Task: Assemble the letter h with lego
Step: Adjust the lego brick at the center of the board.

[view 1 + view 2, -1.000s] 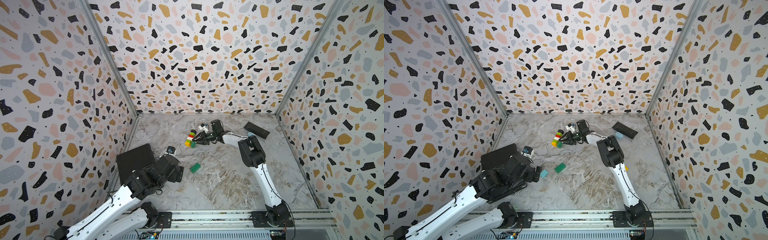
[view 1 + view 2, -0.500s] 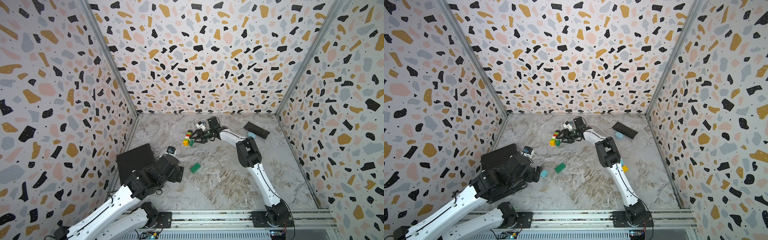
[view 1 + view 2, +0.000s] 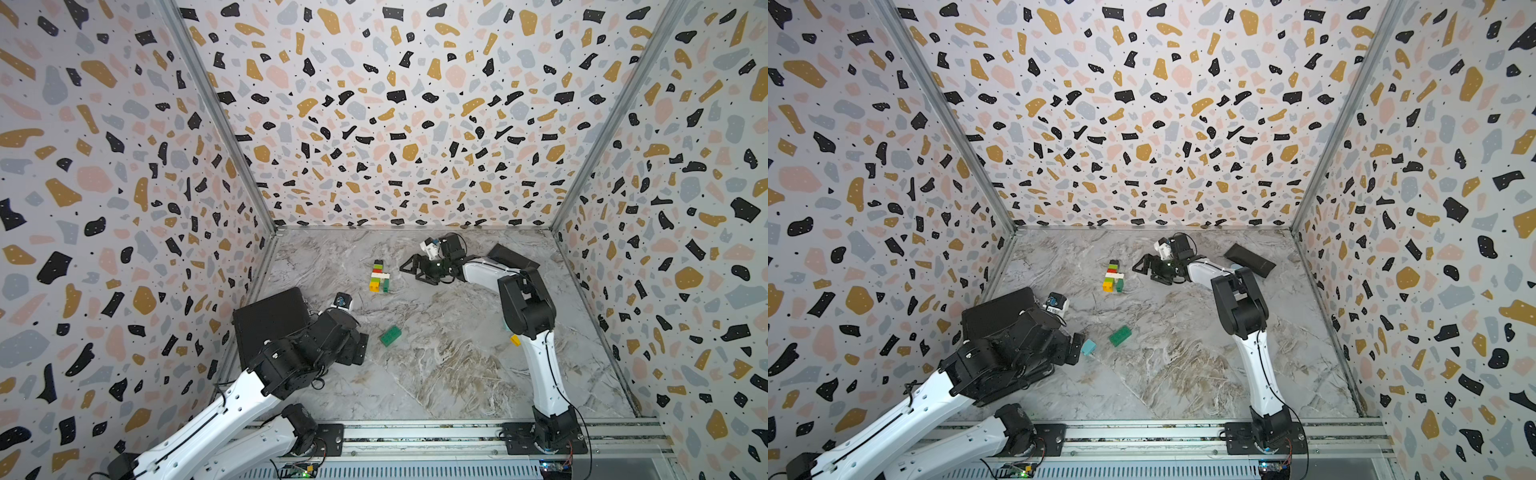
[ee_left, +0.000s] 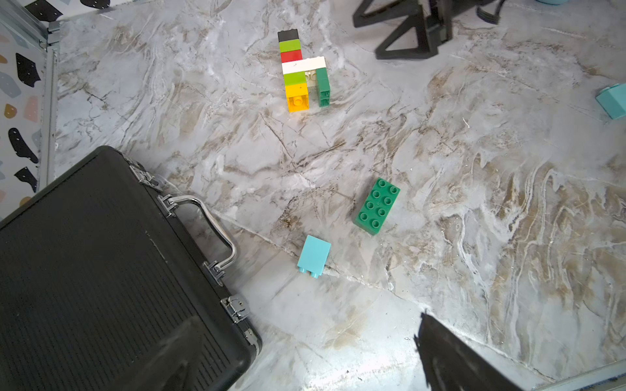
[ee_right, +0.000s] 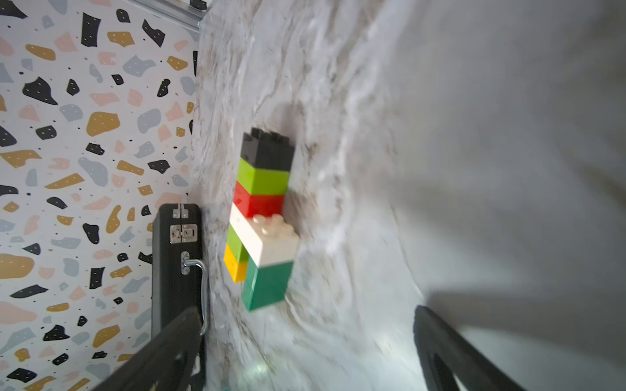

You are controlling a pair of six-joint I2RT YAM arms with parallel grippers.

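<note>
**Lying free ahead of the right tool: the lego h**

We find the lego h flat on the desk, just in front of the right tool and not touching it. In the right wrist view that tool's jaws stand wide with nothing between them, and the h lies beyond them, clear of both.

Along its long stroke we count black, lime, red, white, lime and yellow. The white brick is longer and sticks out toward the right tool's side. A dark green square brick is joined to its free end as the short leg.

The left tool hangs well above the desk, well apart from the h, and its jaws are also spread wide and empty. Just ahead of it a light blue brick lies on its side. A little farther out is a loose dark green brick, long and studs up, near the blue one but not touching it.

A black case lies close beside the left tool. We also see a small yellow brick next to the right arm, well behind the right tool.
</note>
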